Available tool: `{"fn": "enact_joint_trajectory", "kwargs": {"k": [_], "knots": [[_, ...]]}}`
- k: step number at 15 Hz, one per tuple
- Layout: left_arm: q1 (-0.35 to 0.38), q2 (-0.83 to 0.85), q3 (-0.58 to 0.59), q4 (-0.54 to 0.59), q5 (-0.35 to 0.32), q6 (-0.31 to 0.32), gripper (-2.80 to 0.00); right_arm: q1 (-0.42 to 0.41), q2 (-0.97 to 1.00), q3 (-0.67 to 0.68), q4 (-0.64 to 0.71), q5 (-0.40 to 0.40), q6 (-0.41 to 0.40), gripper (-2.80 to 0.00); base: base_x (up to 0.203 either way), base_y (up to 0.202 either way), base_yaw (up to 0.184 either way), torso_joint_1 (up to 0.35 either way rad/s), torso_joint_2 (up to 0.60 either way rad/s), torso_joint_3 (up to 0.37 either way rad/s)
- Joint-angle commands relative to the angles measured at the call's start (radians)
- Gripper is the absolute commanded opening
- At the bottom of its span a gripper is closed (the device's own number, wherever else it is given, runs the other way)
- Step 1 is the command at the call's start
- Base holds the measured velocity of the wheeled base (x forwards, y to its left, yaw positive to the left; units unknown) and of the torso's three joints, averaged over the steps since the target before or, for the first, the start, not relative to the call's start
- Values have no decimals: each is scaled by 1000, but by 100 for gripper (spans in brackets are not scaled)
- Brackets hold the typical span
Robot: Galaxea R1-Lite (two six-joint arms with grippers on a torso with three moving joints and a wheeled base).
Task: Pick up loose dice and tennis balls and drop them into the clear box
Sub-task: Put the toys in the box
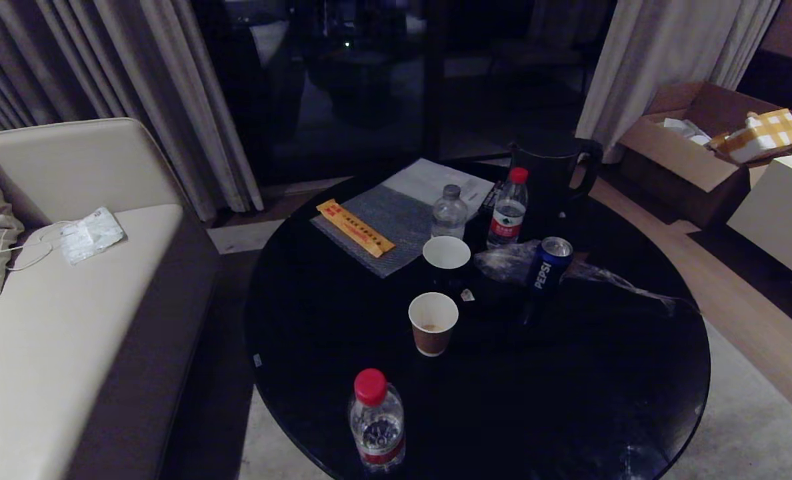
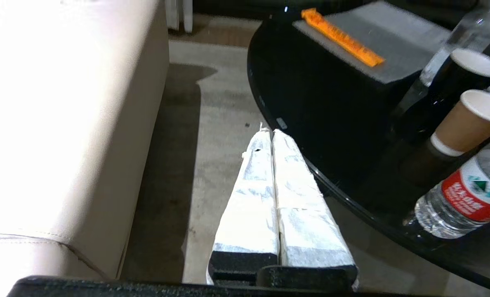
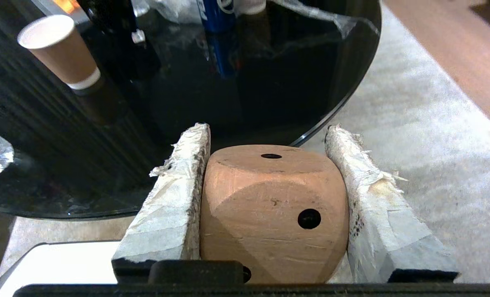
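Clearly the carry step: the right gripper (image 3: pixel 267 136) clamps the die (image 3: pixel 274 210) at the table's (image 3: pixel 344 103) six-o'clock edge; left gripper (image 2: pixel 268 131) closed, empty. Next needs finding the clear box, unseen here.

Sofa (image 1: pixel 69 300) left of table (image 1: pixel 569 373); cups (image 1: pixel 433 323), bottles (image 1: pixel 377 420), can (image 1: pixel 551 263) on table; boxes (image 1: pixel 696 147) right.
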Motion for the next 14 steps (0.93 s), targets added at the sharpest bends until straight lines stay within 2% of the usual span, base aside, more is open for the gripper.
{"fn": "enact_joint_trajectory", "kwargs": {"k": [1, 10, 14], "knots": [[0, 1, 2, 0, 1, -1, -280, 0, 0, 0, 0, 0, 0, -280, 0, 0, 0, 2, 4, 206], [0, 1, 2, 0, 1, -1, -280, 0, 2, 0, 0, 0, 0, -280, 0, 0, 0, 3, 1, 204], [0, 0, 2, -2, 1, 1, -280, 0, 2, 0, 0, 0, 0, -280, 0, 0, 0, 4, -1, 85]]}}
